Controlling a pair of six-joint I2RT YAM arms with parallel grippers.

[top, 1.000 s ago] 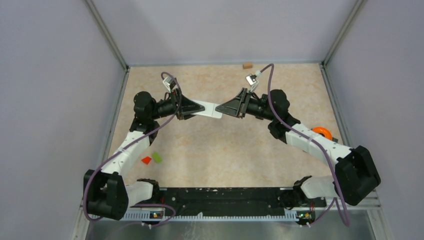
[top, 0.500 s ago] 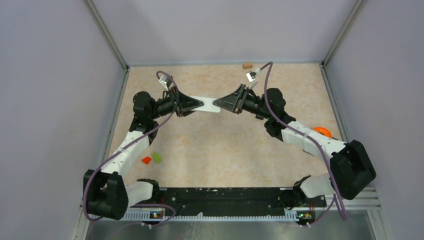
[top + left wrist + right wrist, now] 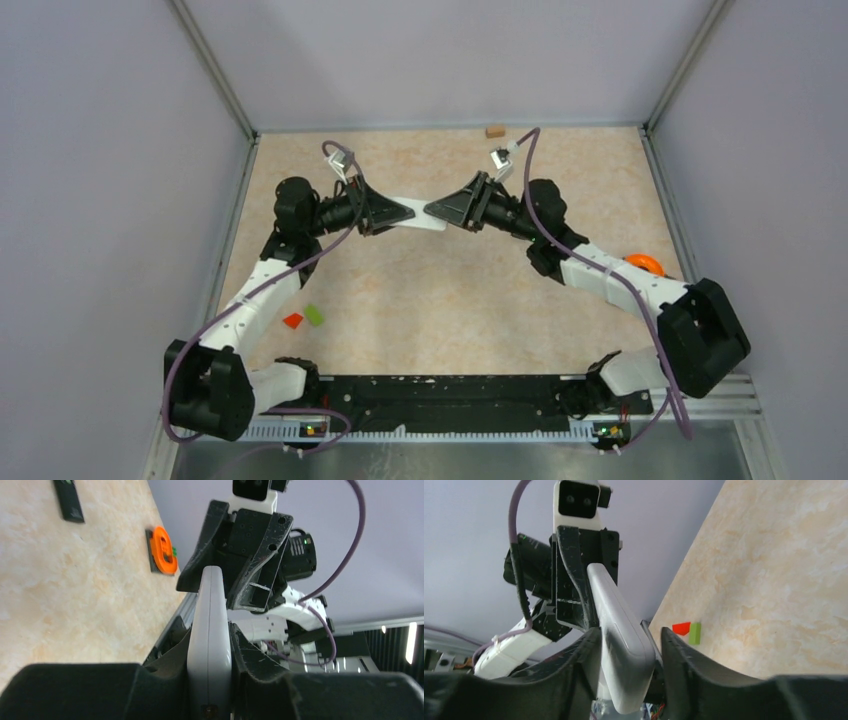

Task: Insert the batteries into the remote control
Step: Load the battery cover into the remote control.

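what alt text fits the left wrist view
A white remote, seen edge-on, is gripped by the left gripper near the camera, with the right gripper open around its far end. An orange object and a dark flat piece lie on the table.

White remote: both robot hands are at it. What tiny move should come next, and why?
Probably the right gripper should keep opening and back off. Only the left gripper still clamps the remote, so the right one can get free to load it.
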